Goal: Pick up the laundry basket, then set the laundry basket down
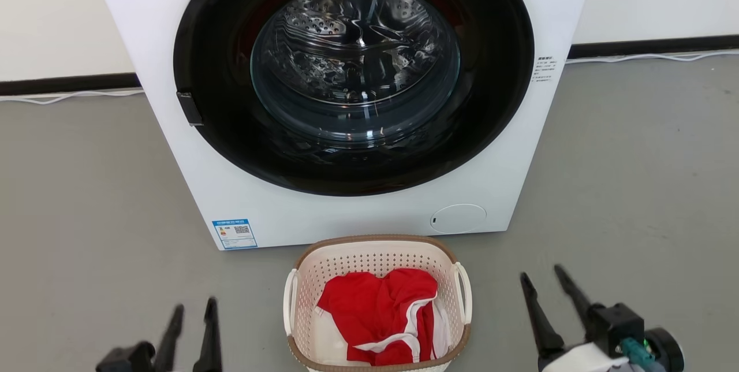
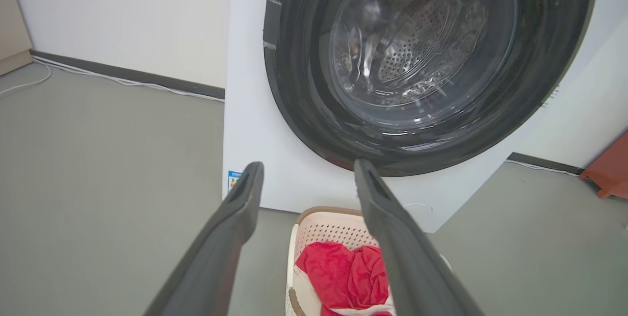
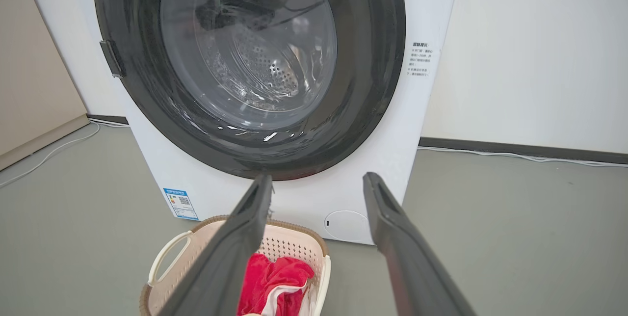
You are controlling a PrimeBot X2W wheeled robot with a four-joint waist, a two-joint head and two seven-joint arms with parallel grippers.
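As the laundry basket (image 1: 375,240) lies between them, the left gripper (image 1: 195,304) and right gripper (image 1: 540,271) (both wide open, empty) flank its 2 sides, neither touching

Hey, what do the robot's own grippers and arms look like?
The left gripper and right gripper each have two long, dark grey, tapering fingers. Behind the right one sit a black block, a white shell and a teal fitting.
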